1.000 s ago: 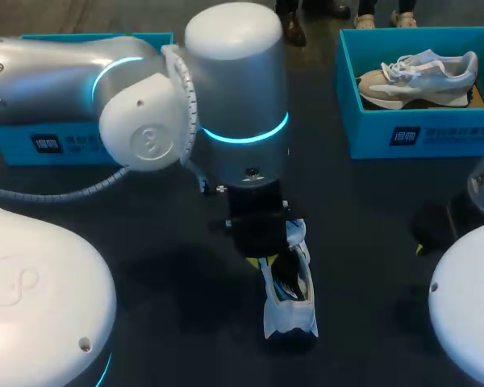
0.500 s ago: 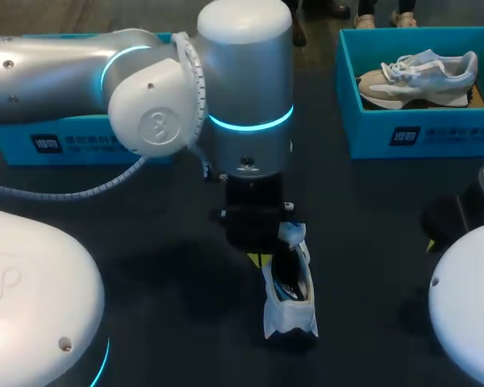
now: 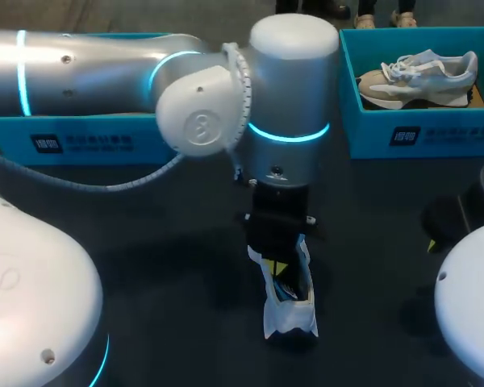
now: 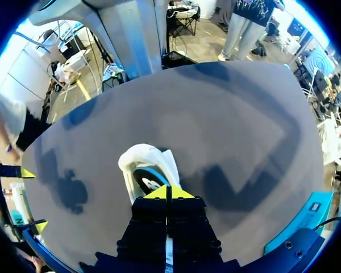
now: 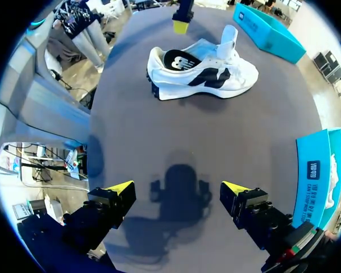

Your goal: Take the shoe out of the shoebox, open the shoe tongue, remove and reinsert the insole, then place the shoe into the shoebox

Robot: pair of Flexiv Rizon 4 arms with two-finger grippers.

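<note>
Well left of the shoe (image 3: pixel 289 310), a blue box (image 3: pixel 81 141) sits behind the left arm. The left gripper (image 4: pixel 167 192) hangs just over the shoe's opening, its tips pressed together with nothing seen between them. The shoe stands on the table (image 3: pixel 145 266), outside both boxes. Back and right of it, a second box (image 3: pixel 419 137) holds another shoe (image 3: pixel 419 76). The right gripper (image 5: pixel 176 189) hovers well apart, jaws wide.
</note>
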